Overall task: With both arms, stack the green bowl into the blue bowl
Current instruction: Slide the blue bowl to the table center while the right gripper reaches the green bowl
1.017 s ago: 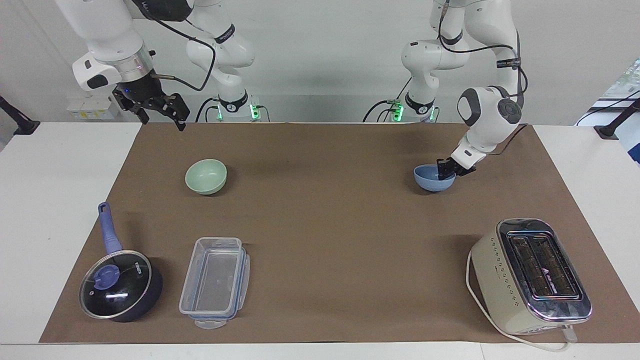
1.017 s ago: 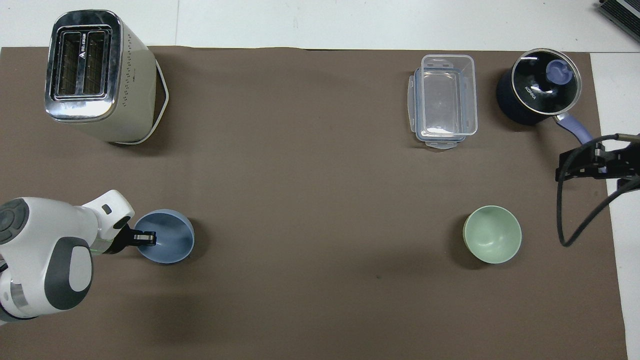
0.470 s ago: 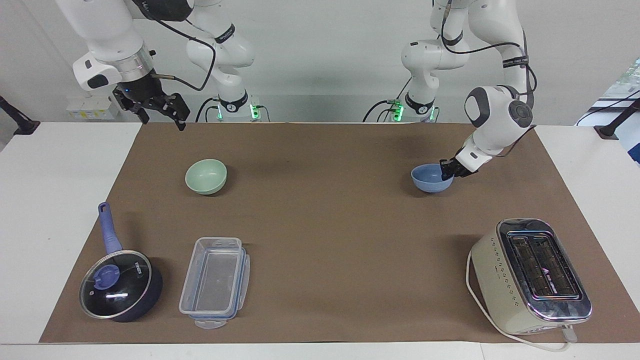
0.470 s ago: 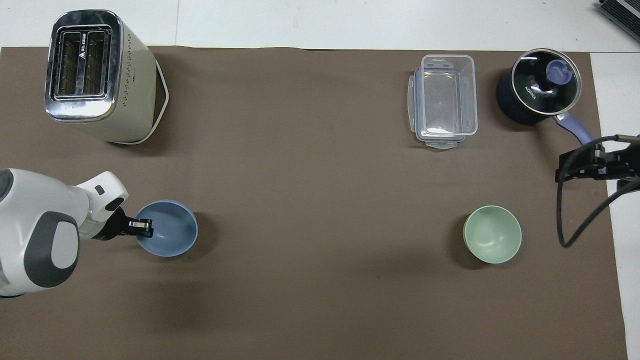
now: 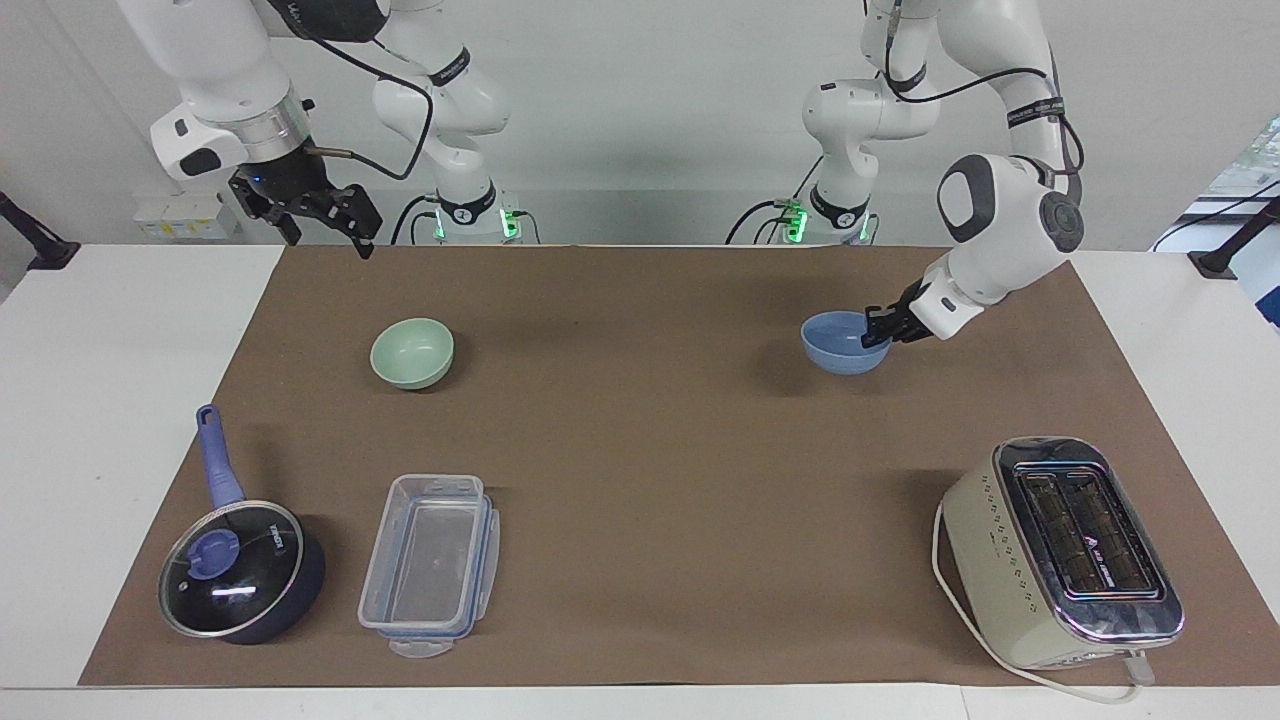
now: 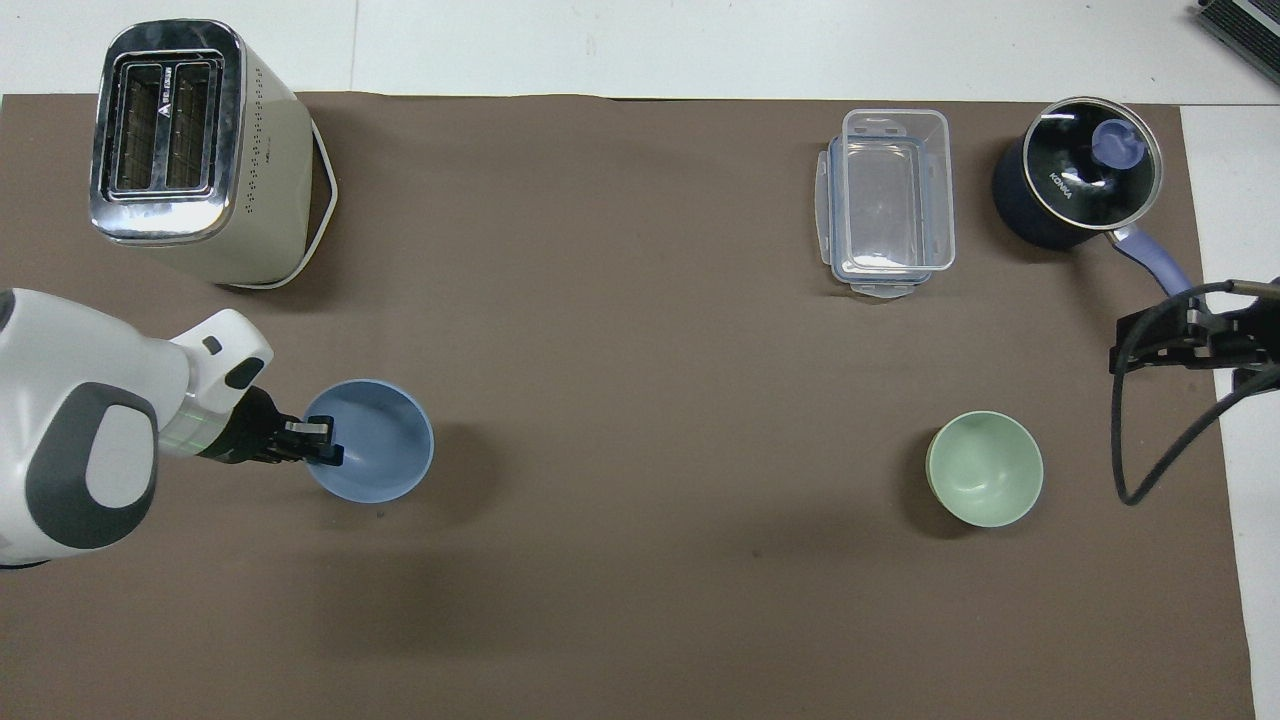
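Overhead view, items listed from the left arm's end of the table to the right arm's end.

1. Cream-and-chrome two-slot toaster (image 6: 205,150): set on the brown paper mat (image 6: 640,330), far from the robots, at the left arm's end.

2. Left gripper (image 6: 325,448): reached in from the left arm's end and clenched on the rim of the blue bowl, one finger placed inside the bowl and the other outside it.

3. Small round glossy periwinkle-blue bowl (image 6: 380,470): held upright by its rim, nearer to the robots than the toaster. It appears to be raised slightly, since its shadow is cast to one side on the mat.

4. Clear rectangular plastic container (image 6: 888,205): laid with its lid on, far from the robots, just beside the saucepan.

5. Small round glossy mint-green bowl (image 6: 985,482): stood upright on the mat toward the right arm's end, nearer to the robots than the container, well apart from the blue bowl and touched by nothing.

6. Dark saucepan with glass lid and blue handle (image 6: 1075,185): placed far from the robots at the right arm's end.

7. Right gripper (image 6: 1180,335): held up in the air over the mat's edge at the right arm's end, fingers spread and nothing grasped; this arm is kept waiting.
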Controlling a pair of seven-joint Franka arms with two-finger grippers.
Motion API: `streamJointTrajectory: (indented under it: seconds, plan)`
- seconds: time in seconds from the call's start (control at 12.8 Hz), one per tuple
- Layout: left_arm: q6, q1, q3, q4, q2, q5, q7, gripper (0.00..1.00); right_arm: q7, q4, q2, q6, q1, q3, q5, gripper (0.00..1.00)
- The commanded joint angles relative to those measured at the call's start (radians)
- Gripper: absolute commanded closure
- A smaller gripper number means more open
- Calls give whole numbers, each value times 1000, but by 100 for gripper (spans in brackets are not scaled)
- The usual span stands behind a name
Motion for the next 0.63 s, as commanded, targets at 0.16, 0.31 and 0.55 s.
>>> streamJointTrajectory:
  seconds: [0.16, 0.31, 0.55]
  plan:
    - [41, -185, 6, 16, 15, -48, -239, 100, 14, -186, -91, 155, 2, 5, 4, 0]
    - [135, -273, 6, 9, 47, -109, -319, 100, 61, -247, -106, 182, 5, 17, 4, 0]
    - [238, -385, 6, 2, 109, -201, -364, 100, 55, -382, -151, 230, 5, 16, 4, 0]
